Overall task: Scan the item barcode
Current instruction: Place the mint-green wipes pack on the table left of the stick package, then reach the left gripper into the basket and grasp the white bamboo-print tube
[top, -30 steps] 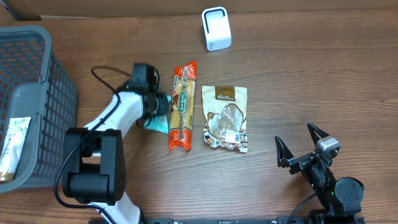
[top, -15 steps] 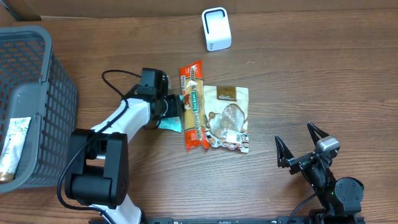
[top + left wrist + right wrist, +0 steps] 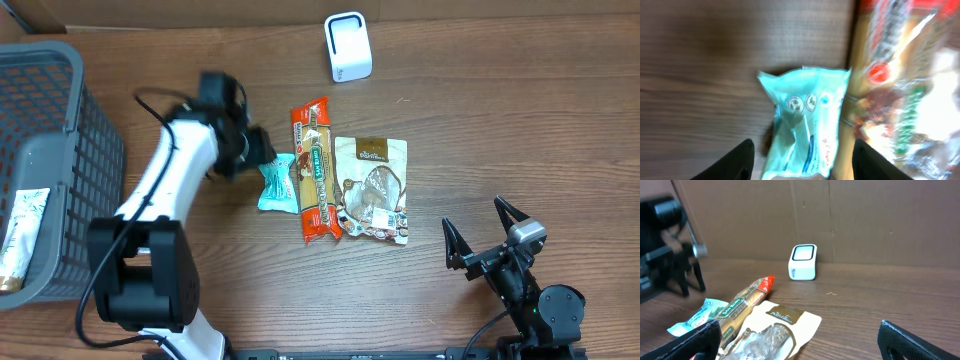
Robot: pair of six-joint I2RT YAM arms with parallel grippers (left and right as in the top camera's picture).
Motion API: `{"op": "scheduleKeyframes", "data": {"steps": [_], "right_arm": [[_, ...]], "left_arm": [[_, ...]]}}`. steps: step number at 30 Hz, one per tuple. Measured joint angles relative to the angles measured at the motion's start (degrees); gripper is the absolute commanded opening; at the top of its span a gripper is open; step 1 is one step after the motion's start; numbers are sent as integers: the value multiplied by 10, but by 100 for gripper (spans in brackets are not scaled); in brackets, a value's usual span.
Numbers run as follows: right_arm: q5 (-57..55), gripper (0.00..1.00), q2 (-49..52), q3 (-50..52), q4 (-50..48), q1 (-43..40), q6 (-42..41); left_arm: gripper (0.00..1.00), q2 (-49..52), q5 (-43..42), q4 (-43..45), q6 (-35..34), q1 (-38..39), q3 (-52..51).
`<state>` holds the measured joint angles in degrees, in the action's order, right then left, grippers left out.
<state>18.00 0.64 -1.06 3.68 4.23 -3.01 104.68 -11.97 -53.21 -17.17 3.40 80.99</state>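
My wooden table (image 3: 500,130) set up as a mock shop checkout, grey basket (image 3: 95,150), white scanner (image 3: 348,46), snack packets (image 3: 372,190), cardboard backdrop (image 3: 865,220).

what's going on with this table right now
The left gripper hovers with open jaws next to a teal packet, which lies flat right beside a long red snack pack; nothing is held. A brown pouch lies next to those, and the white scanner stands at the far edge. The right gripper rests open, away from the items. Nothing is at the scanner yet.
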Motion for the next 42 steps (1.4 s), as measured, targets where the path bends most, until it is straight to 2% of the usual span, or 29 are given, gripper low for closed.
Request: {"op": "scheduleKeyframes", "data": {"steps": [5, 10, 14, 20, 23, 26, 28, 35, 39, 42], "right_arm": [[0, 100, 0, 0, 0, 0, 0], [0, 100, 0, 0, 0, 0, 0], [0, 100, 0, 0, 0, 0, 0], [0, 100, 0, 0, 0, 0, 0], [0, 100, 0, 0, 0, 0, 0], [0, 100, 0, 0, 0, 0, 0], [0, 100, 0, 0, 0, 0, 0], [0, 100, 0, 0, 0, 0, 0], [0, 100, 0, 0, 0, 0, 0], [0, 100, 0, 0, 0, 0, 0]], "left_arm": [[62, -25, 20, -173, 28, -40, 195], [60, -77, 27, -255, 41, -138, 358], [60, -146, 33, -265, 40, -254, 407], [59, -208, 51, -279, 31, -426, 413], [59, -207, 61, -260, 23, -470, 393], [64, -193, 92, -231, 25, -479, 338], [65, -185, 121, -163, 71, -479, 274], [68, -156, 155, -67, 217, -481, 95], [76, -146, 160, 2, 263, -485, 21], [77, -134, 167, 48, 295, -485, -23]]}}
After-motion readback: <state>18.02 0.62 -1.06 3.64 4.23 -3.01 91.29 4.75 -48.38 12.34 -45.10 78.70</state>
